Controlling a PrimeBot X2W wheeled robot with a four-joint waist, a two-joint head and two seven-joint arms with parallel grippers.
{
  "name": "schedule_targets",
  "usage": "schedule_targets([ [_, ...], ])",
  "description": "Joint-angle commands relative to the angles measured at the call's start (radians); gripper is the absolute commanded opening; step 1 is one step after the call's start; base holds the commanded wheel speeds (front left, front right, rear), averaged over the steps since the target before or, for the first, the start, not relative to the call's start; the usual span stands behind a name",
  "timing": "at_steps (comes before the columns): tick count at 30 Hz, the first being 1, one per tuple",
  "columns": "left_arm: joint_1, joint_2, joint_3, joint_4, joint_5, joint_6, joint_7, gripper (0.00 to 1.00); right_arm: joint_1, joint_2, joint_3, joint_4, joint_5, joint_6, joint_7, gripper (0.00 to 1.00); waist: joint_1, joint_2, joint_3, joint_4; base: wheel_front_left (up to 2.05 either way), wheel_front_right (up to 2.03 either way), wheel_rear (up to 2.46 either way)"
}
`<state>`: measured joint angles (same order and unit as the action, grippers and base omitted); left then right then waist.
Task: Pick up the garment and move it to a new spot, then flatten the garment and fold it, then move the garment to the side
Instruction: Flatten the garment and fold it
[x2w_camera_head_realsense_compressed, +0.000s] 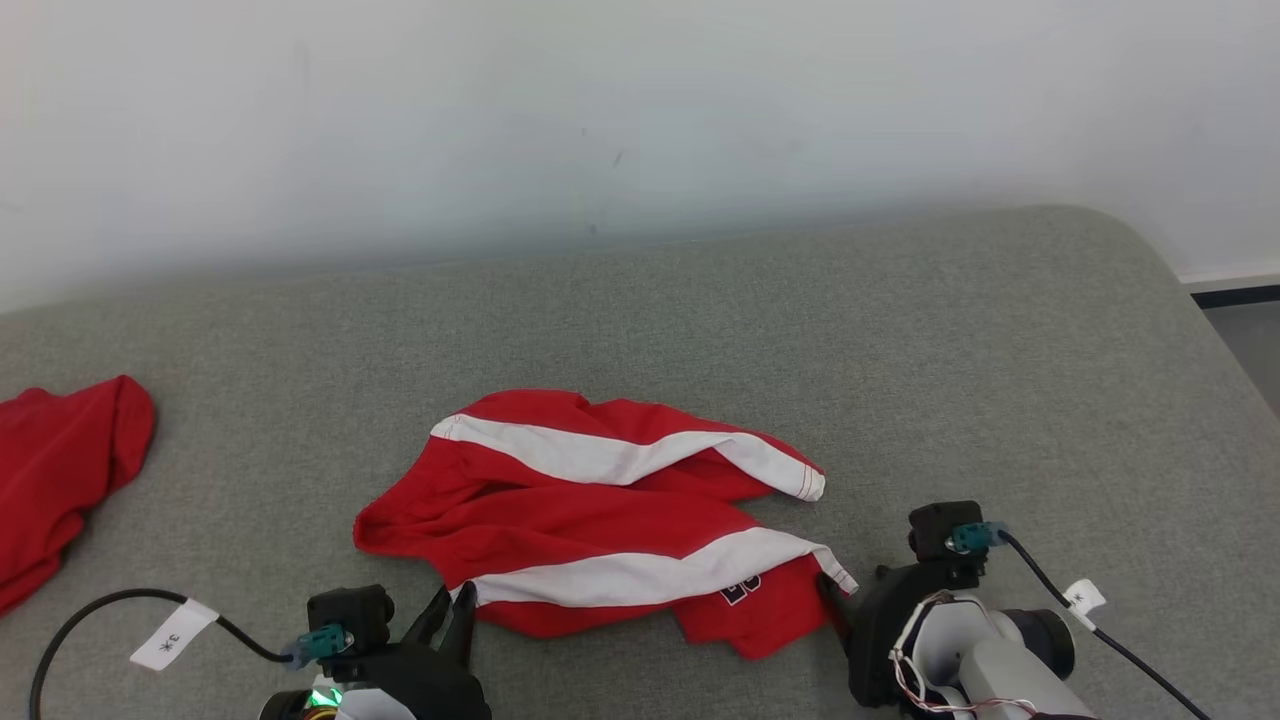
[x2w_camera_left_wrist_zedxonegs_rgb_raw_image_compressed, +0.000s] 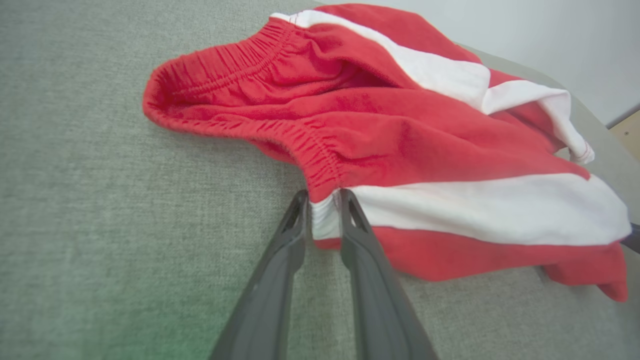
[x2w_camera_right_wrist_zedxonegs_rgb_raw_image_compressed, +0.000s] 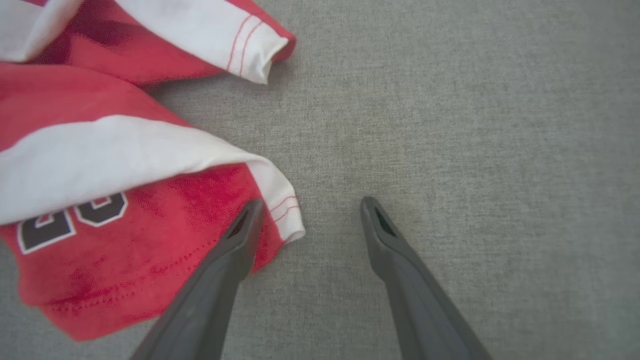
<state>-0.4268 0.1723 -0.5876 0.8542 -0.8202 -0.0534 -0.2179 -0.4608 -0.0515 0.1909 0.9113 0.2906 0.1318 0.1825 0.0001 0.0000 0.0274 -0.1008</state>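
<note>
The red shorts (x2w_camera_head_realsense_compressed: 600, 520) with white side stripes lay crumpled near the front middle of the grey fabric-covered surface (x2w_camera_head_realsense_compressed: 900, 350), between the two end effectors. The left end effector (x2w_camera_left_wrist_zedxonegs_rgb_raw_image_compressed: 324, 197) sat at the near left corner of the shorts, its two dark fingers drawn close together on either side of the gathered waistband where the white stripe meets it, pinching that bit of cloth. The waistband opening spread away from the fingertips to the left and back. The right end effector (x2w_camera_right_wrist_zedxonegs_rgb_raw_image_compressed: 310, 205) stood with its fingers wide apart and holding nothing, at the opposite end of the shorts: one fingertip lay over the stitched leg hem, beside a dark number print (x2w_camera_right_wrist_zedxonegs_rgb_raw_image_compressed: 75, 220), the other over bare grey fabric just clear of the cloth.

Behind the shorts the surface ran bare back to a pale wall (x2w_camera_head_realsense_compressed: 600, 120). To the right it stayed bare up to a rounded corner, past which a strip of floor (x2w_camera_head_realsense_compressed: 1250, 340) showed. At the far left, well apart from the shorts, lay another red garment (x2w_camera_head_realsense_compressed: 60, 470), cut off by the picture's edge.
</note>
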Motion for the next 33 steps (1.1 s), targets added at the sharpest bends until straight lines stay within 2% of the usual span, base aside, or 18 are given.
schedule_targets([
  [1,0.001,0.004,-0.001,-0.004,-0.014,-0.001,0.003,0.33,-0.007,0.002,0.025,0.002,0.015,-0.002,0.01,1.0,-0.0001,0.0,0.006,0.004,0.0,0.0,0.0],
  [3,-0.001,0.005,-0.002,-0.007,-0.015,0.001,0.004,0.33,-0.014,0.002,0.053,0.001,0.038,-0.002,0.022,0.98,-0.0001,0.0,0.011,0.006,0.0,0.0,0.0],
  [6,-0.004,0.005,-0.003,-0.012,-0.018,0.002,0.005,0.33,-0.024,0.002,0.064,0.02,0.06,-0.002,0.035,0.74,-0.0001,0.0,0.018,0.012,0.0,0.0,0.0],
  [7,-0.005,0.006,-0.003,-0.013,-0.018,0.002,0.006,0.33,-0.025,0.002,0.064,0.031,0.058,-0.002,0.041,0.56,-0.0001,0.0,0.019,0.014,0.0,0.0,0.0],
  [8,-0.005,0.005,-0.004,-0.013,-0.019,0.002,0.006,0.33,-0.026,0.003,0.063,0.043,0.055,-0.002,0.046,0.48,-0.0001,0.0,0.021,0.016,0.0,0.0,0.0],
  [11,-0.006,0.008,-0.003,-0.017,-0.018,0.005,0.007,0.33,-0.027,0.003,0.056,0.079,0.057,-0.002,0.055,0.47,-0.0001,0.0,0.023,0.022,0.0,0.0,0.0],
  [13,-0.005,0.009,-0.002,-0.017,-0.018,0.006,0.006,0.33,-0.03,0.002,0.042,0.096,0.043,-0.002,0.046,0.49,-0.0001,0.0,0.023,0.022,0.0,0.0,0.0],
  [14,-0.003,0.01,-0.001,-0.018,-0.019,0.007,0.005,0.33,-0.031,0.002,0.031,0.105,0.037,-0.003,0.04,0.53,-0.0001,0.0,0.022,0.022,0.0,0.0,0.0],
  [16,0.001,0.012,0.0,-0.018,-0.022,0.008,0.004,0.33,-0.031,-0.001,0.007,0.124,0.025,-0.003,0.029,0.71,-0.0001,0.0,0.019,0.02,0.0,0.0,0.0],
  [17,0.004,0.012,0.0,-0.018,-0.023,0.008,0.004,0.33,-0.031,-0.003,-0.006,0.133,0.014,-0.003,0.021,0.75,-0.0001,0.0,0.017,0.019,0.0,0.0,0.0],
  [18,0.006,0.013,0.001,-0.019,-0.024,0.009,0.004,0.33,-0.033,-0.004,-0.021,0.143,0.004,-0.004,0.013,0.82,-0.0001,0.0,0.015,0.018,0.0,0.0,0.0],
  [22,0.011,0.016,0.001,-0.021,-0.029,0.01,0.004,0.34,-0.036,-0.007,-0.056,0.171,-0.021,-0.005,0.002,0.82,-0.0001,0.0,0.01,0.014,0.0,0.0,0.0],
  [24,0.013,0.017,0.001,-0.023,-0.03,0.011,0.003,0.34,-0.037,-0.007,-0.06,0.184,-0.025,-0.005,0.005,0.73,-0.0001,0.0,0.008,0.013,0.0,0.0,0.0],
  [26,0.014,0.017,0.0,-0.026,-0.031,0.013,0.004,0.34,-0.04,-0.007,-0.063,0.196,-0.022,-0.005,0.009,0.51,-0.0001,0.0,0.007,0.013,0.0,0.0,0.0],
  [27,0.014,0.016,-0.001,-0.027,-0.031,0.013,0.004,0.34,-0.041,-0.006,-0.062,0.202,-0.02,-0.005,0.01,0.44,-0.0001,0.0,0.007,0.013,0.0,0.0,0.0],
  [29,0.013,0.016,-0.002,-0.028,-0.032,0.013,0.006,0.34,-0.041,-0.004,-0.06,0.208,-0.01,-0.004,0.016,0.4,-0.0001,0.0,0.007,0.014,0.0,0.0,0.0],
  [32,0.012,0.015,-0.005,-0.031,-0.032,0.015,0.01,0.34,-0.037,0.0,-0.04,0.221,0.014,-0.003,0.026,0.06,-0.0001,0.0,0.007,0.018,0.0,0.0,0.0],
  [33,0.013,0.015,-0.006,-0.032,-0.033,0.016,0.011,0.34,-0.038,0.0,-0.032,0.221,0.023,-0.004,0.024,0.0,-0.0001,0.0,0.007,0.019,0.0,0.0,0.0],
])
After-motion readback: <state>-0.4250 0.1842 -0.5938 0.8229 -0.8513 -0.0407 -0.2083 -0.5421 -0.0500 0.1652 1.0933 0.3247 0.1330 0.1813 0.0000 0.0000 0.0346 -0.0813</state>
